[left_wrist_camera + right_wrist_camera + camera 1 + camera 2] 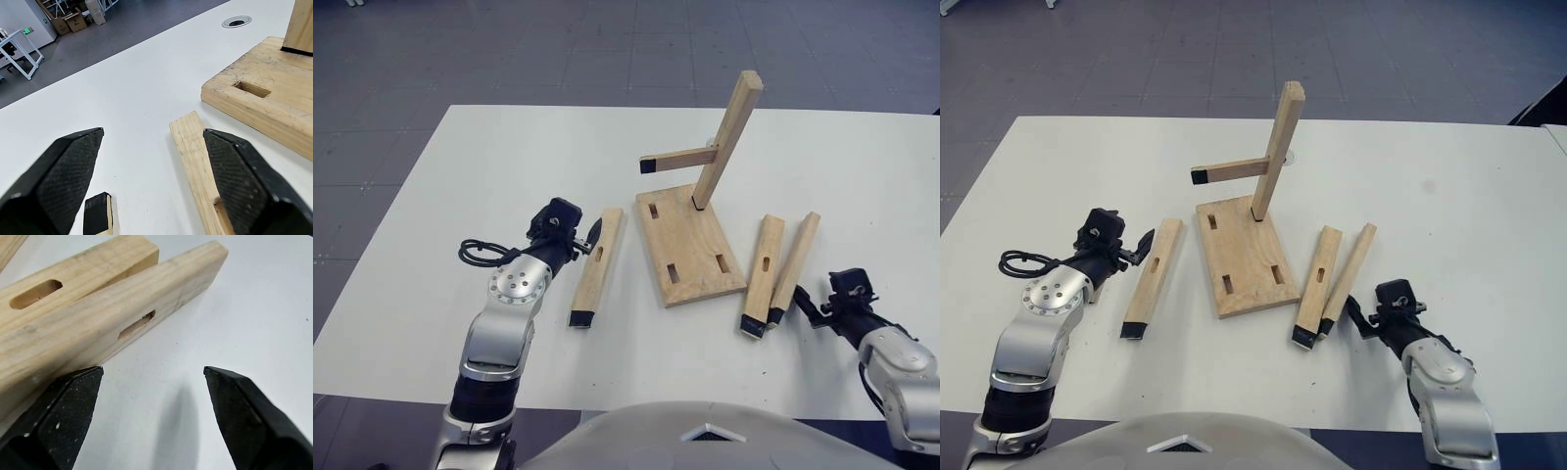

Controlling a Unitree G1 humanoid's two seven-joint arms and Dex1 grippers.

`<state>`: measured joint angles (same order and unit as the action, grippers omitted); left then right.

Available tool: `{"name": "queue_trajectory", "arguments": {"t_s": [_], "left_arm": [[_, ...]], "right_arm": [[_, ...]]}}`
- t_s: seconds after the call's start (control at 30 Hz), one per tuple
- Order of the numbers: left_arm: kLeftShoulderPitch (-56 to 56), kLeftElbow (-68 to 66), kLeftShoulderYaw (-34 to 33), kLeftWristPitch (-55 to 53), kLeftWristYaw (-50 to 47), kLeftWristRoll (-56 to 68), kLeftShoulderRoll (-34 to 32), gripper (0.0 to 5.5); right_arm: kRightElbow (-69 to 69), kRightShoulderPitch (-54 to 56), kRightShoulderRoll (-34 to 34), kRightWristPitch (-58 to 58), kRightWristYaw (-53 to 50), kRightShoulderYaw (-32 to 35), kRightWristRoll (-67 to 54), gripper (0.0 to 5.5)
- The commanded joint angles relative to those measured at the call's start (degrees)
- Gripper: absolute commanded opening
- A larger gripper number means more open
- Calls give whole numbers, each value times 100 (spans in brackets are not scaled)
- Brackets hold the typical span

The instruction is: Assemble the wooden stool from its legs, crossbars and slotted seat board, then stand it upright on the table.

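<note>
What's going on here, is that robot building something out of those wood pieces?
Yes, a two-armed robot is putting together a wooden stool. The board lies flat on the table, with one upright leg slotted into it and a crossbar sticking out of that leg's side. Three more legs lie loose: a single leg left of the board and a pair right of it. The left gripper is open by the single leg, and the right gripper is open by the pair. Neither holds anything.
</note>
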<state>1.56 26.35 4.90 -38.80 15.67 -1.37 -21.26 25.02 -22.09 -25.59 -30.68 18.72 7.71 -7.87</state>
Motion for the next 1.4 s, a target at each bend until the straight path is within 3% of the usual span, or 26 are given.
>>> {"name": "queue_trajectory", "arguments": {"t_s": [0.03, 0.23, 0.47, 0.73, 1.03, 1.27, 1.4], "left_arm": [[-92, -47, 10, 17, 42, -14, -26, 377], [4, -32, 23, 14, 2, -12, 27, 377], [176, 93, -17, -21, -13, -16, 10, 377], [234, 135, -38, -54, 32, -1, -35, 377], [167, 119, -44, -102, 72, 9, -61, 377], [155, 87, -81, -80, 83, 10, -58, 377], [85, 41, -73, -55, 95, 1, -54, 377]], "right_arm": [[275, 241, 142, 122, -170, 82, 28, 381], [428, 21, 206, -74, 66, -20, -239, 381], [1380, -693, 359, -409, 694, 839, -1807, 381], [1399, -1336, 294, -858, 731, 524, -2044, 381], [739, -707, 890, -2830, -23, 1155, -4093, 381], [271, -367, 1064, -3234, -898, 1657, -4554, 238], [191, -289, 1043, -3098, -1087, 1633, -4475, 210]]}}
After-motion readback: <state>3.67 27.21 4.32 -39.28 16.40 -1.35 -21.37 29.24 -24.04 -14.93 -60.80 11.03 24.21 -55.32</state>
